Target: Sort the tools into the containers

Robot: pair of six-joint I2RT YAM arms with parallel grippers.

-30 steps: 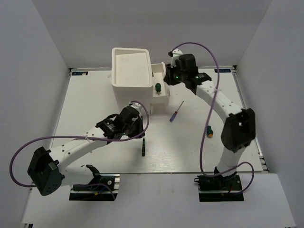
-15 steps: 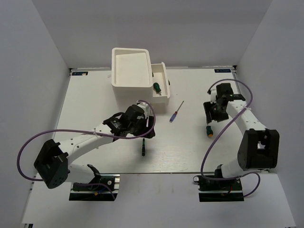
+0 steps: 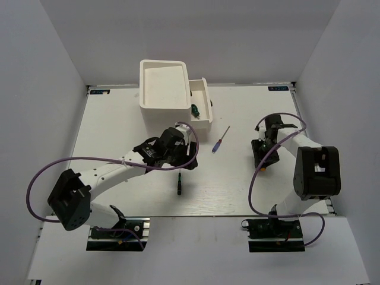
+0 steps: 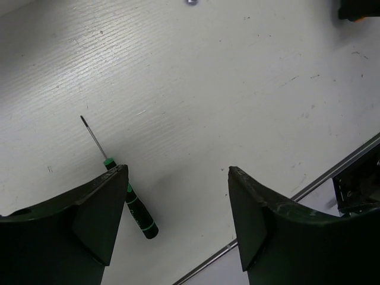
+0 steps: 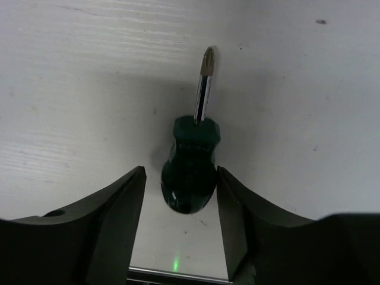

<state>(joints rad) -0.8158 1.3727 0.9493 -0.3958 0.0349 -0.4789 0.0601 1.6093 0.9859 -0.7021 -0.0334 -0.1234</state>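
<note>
The white cabinet [image 3: 163, 83] stands at the back, one drawer [image 3: 206, 102] pulled out to its right with a stubby green screwdriver [image 3: 195, 110] lying in it. My right gripper [image 3: 261, 160] is down on the table at the right. Its jaws stand open on either side of a second stubby green screwdriver [image 5: 191, 172], with narrow gaps. My left gripper [image 3: 185, 159] hangs open over the table's middle, nothing between its fingers. A thin black screwdriver [image 4: 133, 208] lies just beside its left finger [image 4: 95, 208]. A thin blue and red screwdriver [image 3: 221, 139] lies between the arms.
The table's metal front edge [image 4: 332, 172] runs well in front of my left gripper. The thin black screwdriver [image 3: 178, 185] lies nearer the front than the left gripper. Grey walls enclose the table on both sides.
My right arm has swung from the drawer to the table's right and come down around the second stubby screwdriver; the first stays in the drawer. My left gripper has opened and shifted right.
</note>
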